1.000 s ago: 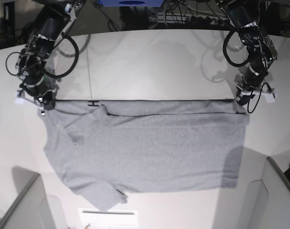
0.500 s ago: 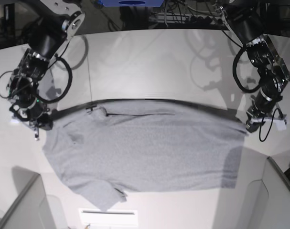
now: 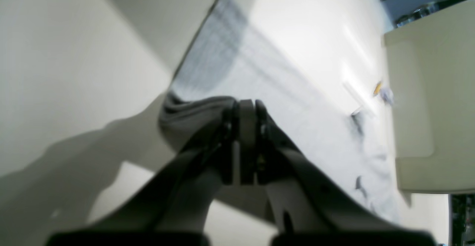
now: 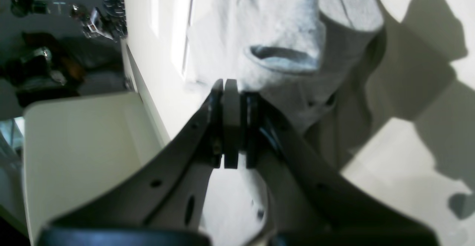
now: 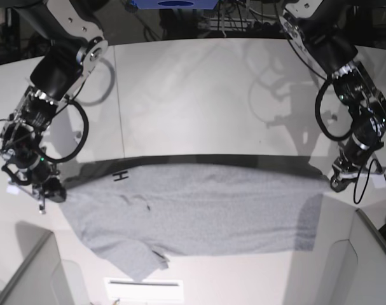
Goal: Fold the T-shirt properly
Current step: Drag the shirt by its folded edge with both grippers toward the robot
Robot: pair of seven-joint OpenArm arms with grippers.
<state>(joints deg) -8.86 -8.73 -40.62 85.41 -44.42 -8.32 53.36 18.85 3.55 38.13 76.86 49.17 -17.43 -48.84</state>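
Base view: I have the left gripper (image 5: 336, 184) at 3 o'clock and right gripper (image 5: 53, 192) at 9 o'clock each clamped on the T-shirt (image 5: 199, 206), mid-fold; next I lay the lifted edge down evenly.

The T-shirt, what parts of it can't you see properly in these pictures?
- T-shirt, base view: its underside lies against the table, hidden.
- Left wrist view: cloth is blurred; left gripper covers the pinched corner.
- Right wrist view: right gripper hides the pinched edge.
- Black mark, base view: small, but reads as an H.
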